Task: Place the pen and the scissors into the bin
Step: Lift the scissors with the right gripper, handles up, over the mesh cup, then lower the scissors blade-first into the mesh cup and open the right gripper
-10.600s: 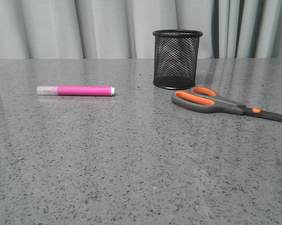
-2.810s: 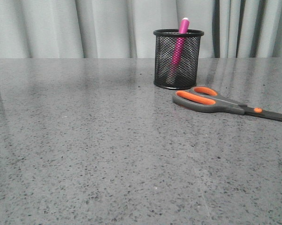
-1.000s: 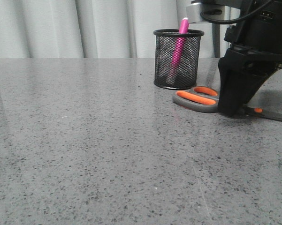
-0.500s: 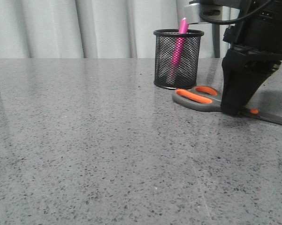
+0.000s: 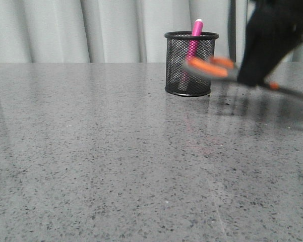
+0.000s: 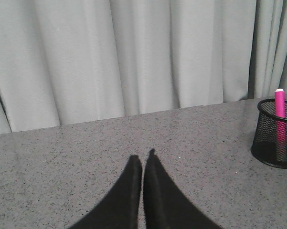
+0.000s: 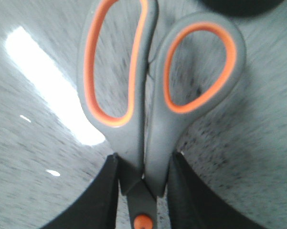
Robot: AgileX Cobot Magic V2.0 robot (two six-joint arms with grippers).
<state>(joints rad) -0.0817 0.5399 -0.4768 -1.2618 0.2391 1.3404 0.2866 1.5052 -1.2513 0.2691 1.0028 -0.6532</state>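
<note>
The black mesh bin (image 5: pixel 190 63) stands at the back of the table with the pink pen (image 5: pixel 193 44) upright inside it. Both show in the left wrist view too, the bin (image 6: pixel 275 133) and the pen (image 6: pixel 280 112). My right gripper (image 5: pixel 254 75) is shut on the scissors (image 5: pixel 214 67) and holds them in the air, just right of the bin, handles toward it. In the right wrist view the fingers (image 7: pixel 102 191) clamp the grey and orange scissors (image 7: pixel 148 95) just above the orange pivot. My left gripper (image 6: pixel 143 160) is shut and empty, high over the table, far left of the bin.
Grey speckled table (image 5: pixel 116 151) with a pale curtain (image 5: pixel 91 30) close behind its back edge. The scissors' dark blades (image 5: pixel 292 92) stick out to the right of my right gripper.
My right gripper has closed on the scissors and lifted them off the table, up to about half the bin's height. The pen stays in the bin.
</note>
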